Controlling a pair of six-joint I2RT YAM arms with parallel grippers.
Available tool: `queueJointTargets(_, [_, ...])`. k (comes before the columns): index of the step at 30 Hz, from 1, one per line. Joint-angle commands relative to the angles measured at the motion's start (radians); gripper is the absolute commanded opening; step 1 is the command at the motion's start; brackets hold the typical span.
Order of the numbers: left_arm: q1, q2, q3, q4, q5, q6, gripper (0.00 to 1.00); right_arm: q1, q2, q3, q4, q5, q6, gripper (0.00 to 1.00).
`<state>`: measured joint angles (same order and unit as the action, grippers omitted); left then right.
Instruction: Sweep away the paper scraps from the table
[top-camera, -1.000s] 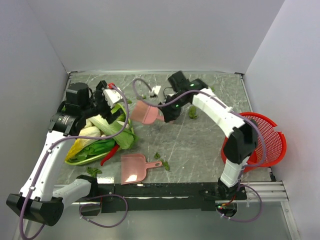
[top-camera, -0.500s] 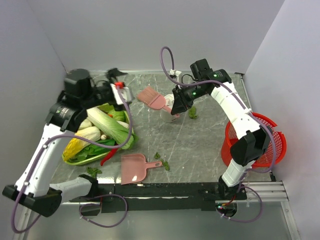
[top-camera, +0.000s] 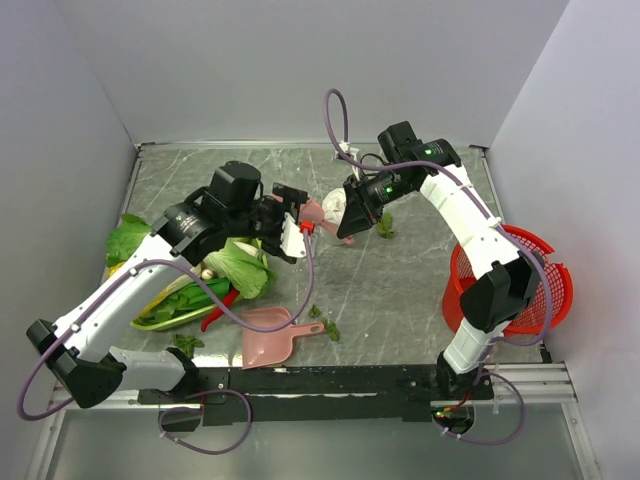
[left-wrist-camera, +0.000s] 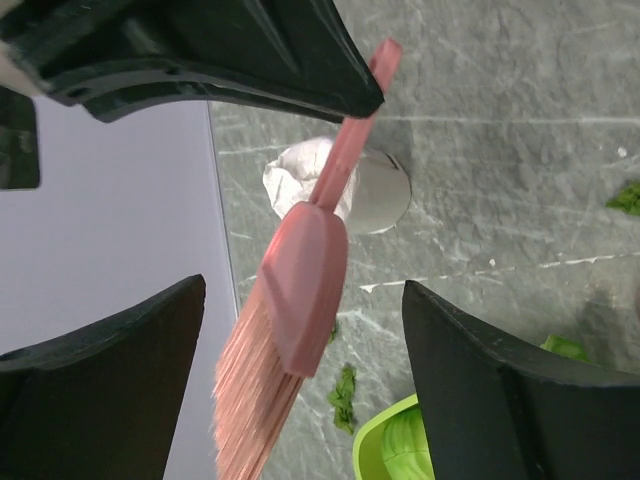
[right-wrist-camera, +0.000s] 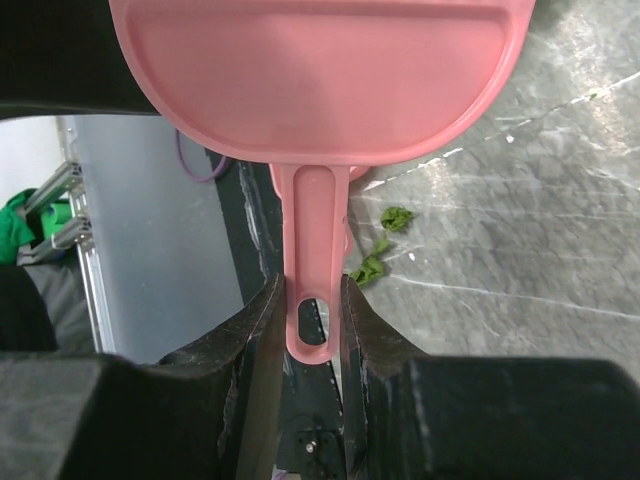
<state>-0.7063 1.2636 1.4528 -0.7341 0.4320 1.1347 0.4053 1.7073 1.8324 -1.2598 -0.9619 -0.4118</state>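
My right gripper (top-camera: 347, 222) (right-wrist-camera: 307, 290) is shut on the handle of a pink hand brush (right-wrist-camera: 320, 70), held above the table (top-camera: 400, 290) near its back middle. My left gripper (top-camera: 298, 226) (left-wrist-camera: 303, 288) is open, its fingers on either side of the brush head (left-wrist-camera: 300, 320) without touching it. Small green paper scraps lie right of the brush (top-camera: 385, 225), by the dustpan handle (top-camera: 318, 312) (right-wrist-camera: 398, 217), at the near left edge (top-camera: 185, 343) and under the brush (left-wrist-camera: 343, 395). The pink dustpan (top-camera: 268, 337) lies flat near the front edge.
A white crumpled lump (top-camera: 333, 205) (left-wrist-camera: 300, 170) sits just behind the brush. A green tray (top-camera: 165, 318) heaped with cabbages and lettuces fills the left side. A red mesh basket (top-camera: 535, 270) hangs off the table's right edge. Grey walls close in three sides.
The left arm has swung from over the vegetable tray to the middle, bringing its fingers around the brush head. The right arm lifted the brush rightward, then held still.
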Motion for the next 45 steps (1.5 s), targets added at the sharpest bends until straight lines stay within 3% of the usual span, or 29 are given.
queueJointTargets(1, [-0.033,-0.021,-0.046,0.039,-0.094,0.056,0.83,0.001,-0.046,0.028,-0.01,-0.072,0.001,0.0])
queueJointTargets(11, [-0.053,0.0,-0.057,0.087,-0.203,-0.012,0.44,0.003,-0.071,0.022,-0.01,-0.078,-0.013,0.02])
queueJointTargets(12, [-0.053,0.002,-0.058,0.096,-0.205,-0.057,0.38,-0.003,-0.072,0.028,-0.009,-0.071,-0.028,0.11])
queueJointTargets(13, [-0.051,0.003,-0.055,0.098,-0.194,-0.094,0.34,-0.005,-0.074,0.037,-0.013,-0.066,-0.042,0.27])
queueJointTargets(16, [-0.05,0.02,-0.037,0.062,-0.159,-0.258,0.13,-0.042,-0.098,0.061,0.034,-0.064,-0.068,0.5])
queueJointTargets(18, [-0.048,0.013,-0.052,0.055,-0.128,-0.376,0.01,-0.063,-0.158,0.009,0.107,-0.075,-0.044,0.59])
queueJointTargets(23, [0.011,-0.056,-0.133,0.12,0.057,-0.611,0.01,-0.089,-0.355,-0.282,0.448,-0.04,-0.004,0.73])
queueJointTargets(28, [0.198,-0.046,-0.147,0.148,0.321,-0.722,0.01,-0.085,-0.402,-0.424,0.556,-0.113,-0.022,0.75])
queueJointTargets(31, [0.231,0.017,-0.076,0.061,0.434,-0.748,0.01,-0.082,-0.405,-0.458,0.663,-0.127,0.047,0.75])
queueJointTargets(35, [0.241,0.077,0.004,-0.002,0.531,-0.731,0.01,-0.082,-0.377,-0.444,0.75,-0.156,0.131,0.75])
queueJointTargets(38, [0.251,0.103,0.015,-0.033,0.583,-0.701,0.01,-0.082,-0.334,-0.383,0.72,-0.195,0.11,0.75])
queueJointTargets(42, [0.277,0.117,-0.014,0.022,0.674,-0.745,0.01,-0.068,-0.284,-0.318,0.7,-0.257,0.133,0.74])
queueJointTargets(45, [0.289,0.115,-0.037,0.087,0.703,-0.803,0.01,-0.042,-0.242,-0.262,0.637,-0.297,0.113,0.67])
